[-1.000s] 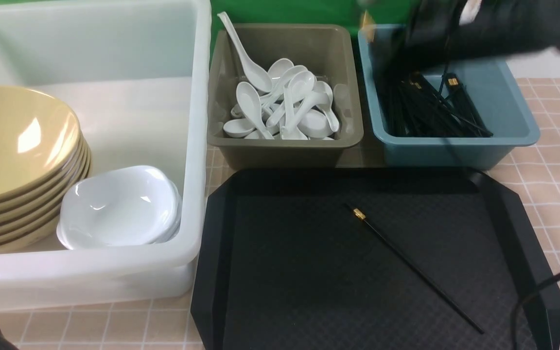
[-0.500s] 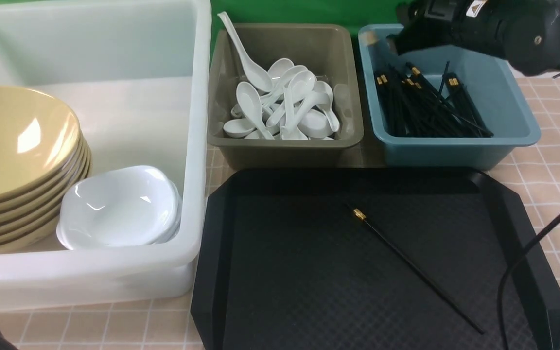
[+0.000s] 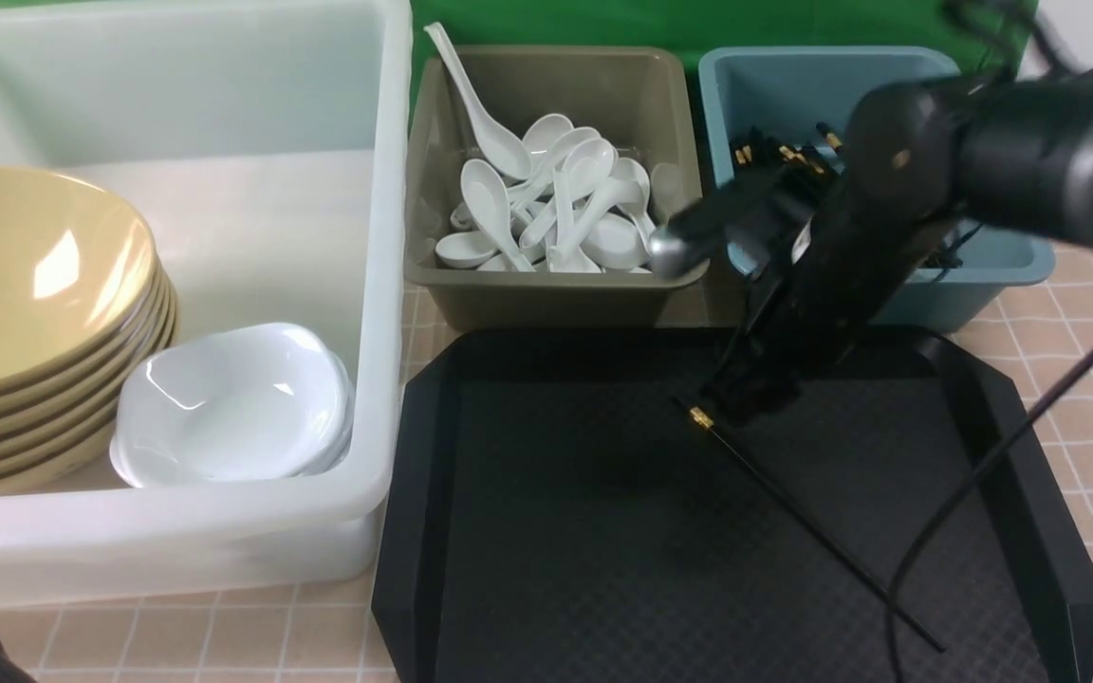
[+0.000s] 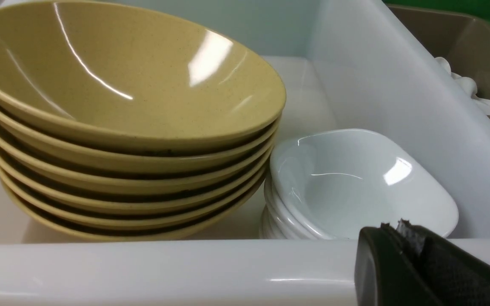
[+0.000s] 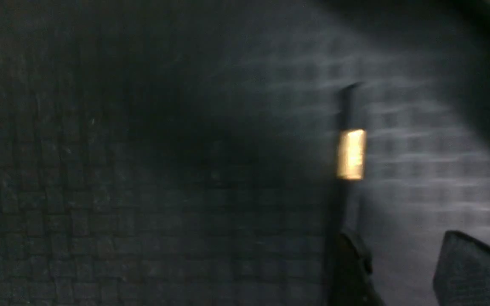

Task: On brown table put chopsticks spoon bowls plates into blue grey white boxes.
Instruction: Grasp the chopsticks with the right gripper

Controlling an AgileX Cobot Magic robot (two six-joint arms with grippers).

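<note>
Black chopstick lies beneath the open right hand

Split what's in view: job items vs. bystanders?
Job:
- lone chopstick on black tray
- chopsticks in blue box
- spoons in grey box
- bowls, plates in white box
- tiled table

Not job:
- black tray
- green backdrop
- cable

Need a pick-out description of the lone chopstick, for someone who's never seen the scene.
Find the black octagonal tray in front of the smaller tubs. A thin black chopstick lies diagonally on it. Unlike the chopsticks piled in the blue box, it lies alone, gold band toward the tubs.
</note>
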